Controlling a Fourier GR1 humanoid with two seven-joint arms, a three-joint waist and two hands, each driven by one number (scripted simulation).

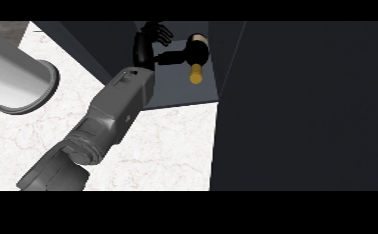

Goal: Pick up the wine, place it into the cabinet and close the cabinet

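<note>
Inside cabinet, wine half hidden, left hand beside

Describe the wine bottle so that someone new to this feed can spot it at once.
Find the open dark cabinet at the top of the view. The left hand reaches inside it; beside its thumb lies the wine bottle, the only yellow-tipped thing there.

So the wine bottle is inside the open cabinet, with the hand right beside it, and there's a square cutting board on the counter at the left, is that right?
Not quite. The thing at the left of the counter is a round white container, not a square cutting board. The rest holds: in the head view the wine bottle is inside the open cabinet, with the left hand right beside it.
</note>
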